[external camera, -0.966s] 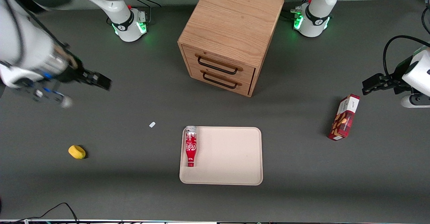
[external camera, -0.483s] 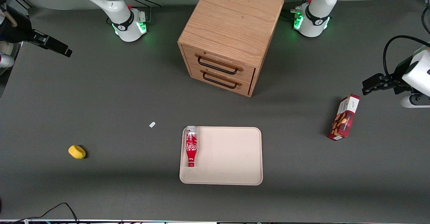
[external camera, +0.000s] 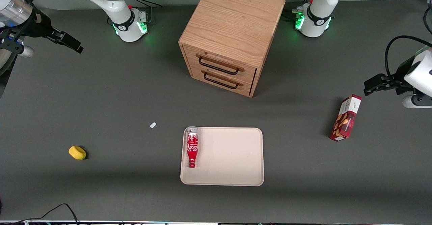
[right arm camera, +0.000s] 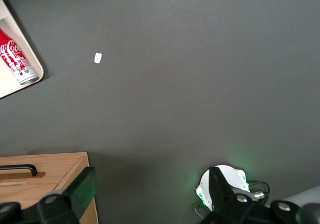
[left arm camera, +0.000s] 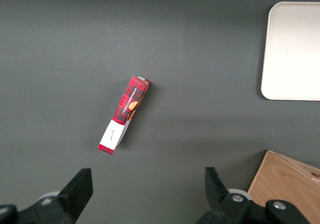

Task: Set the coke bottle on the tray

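Note:
The coke bottle (external camera: 192,149) lies flat in the cream tray (external camera: 233,157), along the rim at the working arm's end, silver base pointing away from the front camera. It also shows in the right wrist view (right arm camera: 15,59) on the tray's corner (right arm camera: 4,87). My right gripper (external camera: 72,44) is open and empty, raised high toward the working arm's end of the table, well apart from the tray and farther from the front camera. Its fingers stand wide apart in the right wrist view (right arm camera: 150,189). The tray's bare end shows in the left wrist view (left arm camera: 295,49).
A wooden two-drawer cabinet (external camera: 233,36) stands farther from the front camera than the tray. A red snack box (external camera: 346,117) lies toward the parked arm's end. A yellow lump (external camera: 77,152) and a small white scrap (external camera: 153,125) lie toward the working arm's end.
My gripper has drawn away from the tray, toward the table's working-arm end, then shifted slightly. The bottle and the tray have not moved.

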Robot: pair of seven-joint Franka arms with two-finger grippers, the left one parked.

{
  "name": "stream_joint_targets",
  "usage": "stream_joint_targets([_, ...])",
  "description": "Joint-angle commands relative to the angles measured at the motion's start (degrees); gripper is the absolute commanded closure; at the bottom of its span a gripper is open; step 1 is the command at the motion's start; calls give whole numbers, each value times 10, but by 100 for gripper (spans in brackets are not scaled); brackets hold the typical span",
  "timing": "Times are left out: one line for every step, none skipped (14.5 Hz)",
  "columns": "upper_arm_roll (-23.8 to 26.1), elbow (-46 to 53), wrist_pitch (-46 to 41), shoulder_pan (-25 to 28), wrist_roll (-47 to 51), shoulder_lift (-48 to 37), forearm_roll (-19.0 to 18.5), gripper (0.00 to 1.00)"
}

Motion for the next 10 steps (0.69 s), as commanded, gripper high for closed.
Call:
stream_joint_targets([-17,-11,15,5,-15,-13,11,0])
stream_joint_targets([-20,0,10,7,-29,-4,10,0])
stream_joint_targets([-20,14,8,7,-53,9,10,0])
stream_joint_targets([-20,35,6,7,-59,25,11,0])
stream_joint_targets([-20,52,-6,7,-60,40,10,0])
stream_joint_targets([-20,72,-17,7,-60,54,9,0])
stream_joint_targets([-20,86,-30,8,-60,63,9,0])
stream_joint_targets([-22,97,-37,11,-60,68,9,0])
stream_joint_targets([-26,101,-40,16,-60,70,8,0])
stream_joint_targets([-31,102,-41,19,-60,71,8,0])
